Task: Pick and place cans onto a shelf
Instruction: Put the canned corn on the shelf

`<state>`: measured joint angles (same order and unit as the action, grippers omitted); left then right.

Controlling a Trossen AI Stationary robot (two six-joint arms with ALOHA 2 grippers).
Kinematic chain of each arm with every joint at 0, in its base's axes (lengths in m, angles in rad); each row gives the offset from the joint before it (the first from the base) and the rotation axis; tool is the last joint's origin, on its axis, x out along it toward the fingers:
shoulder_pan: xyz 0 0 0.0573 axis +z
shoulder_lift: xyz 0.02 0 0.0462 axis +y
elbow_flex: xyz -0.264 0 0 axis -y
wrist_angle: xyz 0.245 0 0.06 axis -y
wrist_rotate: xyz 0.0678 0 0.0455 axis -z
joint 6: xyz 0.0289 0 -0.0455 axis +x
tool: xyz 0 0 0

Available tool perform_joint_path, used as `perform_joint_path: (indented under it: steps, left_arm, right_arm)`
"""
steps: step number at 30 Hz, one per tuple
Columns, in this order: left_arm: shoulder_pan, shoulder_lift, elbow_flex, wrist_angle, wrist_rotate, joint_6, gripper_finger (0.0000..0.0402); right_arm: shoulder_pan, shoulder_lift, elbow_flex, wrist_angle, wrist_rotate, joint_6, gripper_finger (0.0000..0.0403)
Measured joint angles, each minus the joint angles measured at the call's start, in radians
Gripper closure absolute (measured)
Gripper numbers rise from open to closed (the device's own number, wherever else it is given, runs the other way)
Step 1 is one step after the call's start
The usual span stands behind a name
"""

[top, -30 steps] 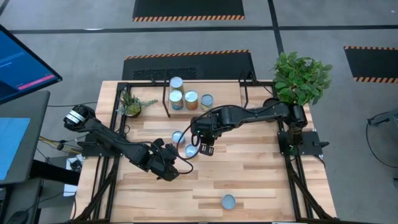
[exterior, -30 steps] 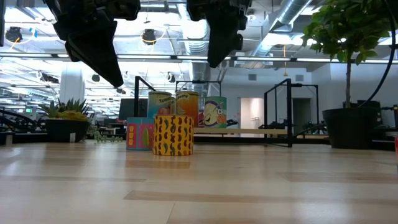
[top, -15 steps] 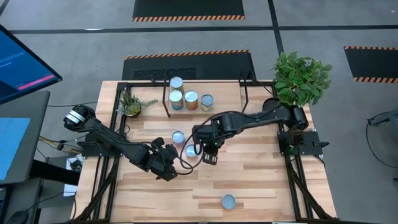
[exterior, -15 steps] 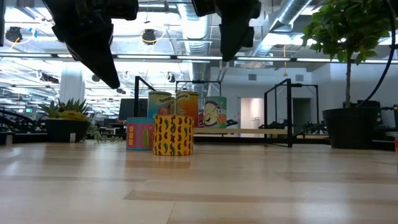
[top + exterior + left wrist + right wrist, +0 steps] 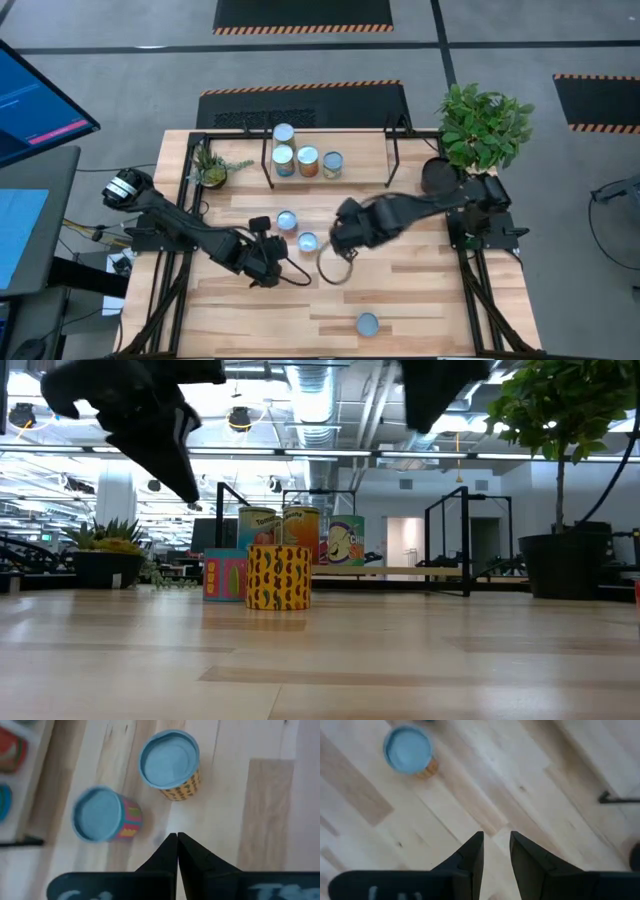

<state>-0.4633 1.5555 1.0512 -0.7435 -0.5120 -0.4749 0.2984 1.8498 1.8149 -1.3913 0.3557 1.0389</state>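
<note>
The left gripper (image 5: 177,838), fingers clenched together, is hovering just beside two pale-blue-topped cylindrical tins (image 5: 170,764) — the right gripper (image 5: 495,840), fingers slightly parted, is holding nothing above the plank table (image 5: 470,785).

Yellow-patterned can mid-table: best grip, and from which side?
Grip the yellow-patterned can across its round side wall, coming from straight above: it stands upright. Probably set the fingers clear of the pink-labelled can close beside it. The left gripper is nearest.

Four cans (image 5: 306,161) stand on the shelf (image 5: 360,150); apparently three lie on the table (image 5: 420,290).
</note>
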Motion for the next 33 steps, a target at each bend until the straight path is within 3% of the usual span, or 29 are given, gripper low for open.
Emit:
perform_joint_path:
  steps: [6, 11, 15, 20, 23, 33]
  left_arm:
    - [0.056, 0.000, 0.000, 0.035, 0.007, 0.159, 0.0401]
    - [0.123, 0.000, 0.000, 0.173, 0.177, 0.437, 0.0402]
    - [0.204, 0.000, 0.001, 0.110, 0.218, 0.394, 0.0401]
    - [0.316, 0.000, 0.001, -0.005, 0.381, 0.335, 0.0394]
    - [0.351, 0.000, 0.001, -0.009, 0.422, 0.337, 0.0378]
    - [0.380, 0.000, 0.001, -0.001, 0.388, 0.436, 0.0291]
  right_arm:
    - [0.135, -0.034, 0.000, -0.036, 0.103, 0.260, 0.0285]
    - [0.216, -0.030, 0.000, -0.161, 0.197, 0.467, 0.0285]
    - [0.249, -0.038, -0.018, -0.175, 0.215, 0.527, 0.0285]
    - [0.268, -0.071, -0.058, -0.180, 0.301, 0.523, 0.0285]
    - [0.267, -0.103, -0.109, -0.179, 0.325, 0.520, 0.0285]
    - [0.269, -0.251, -0.299, -0.180, 0.298, 0.574, 0.0285]
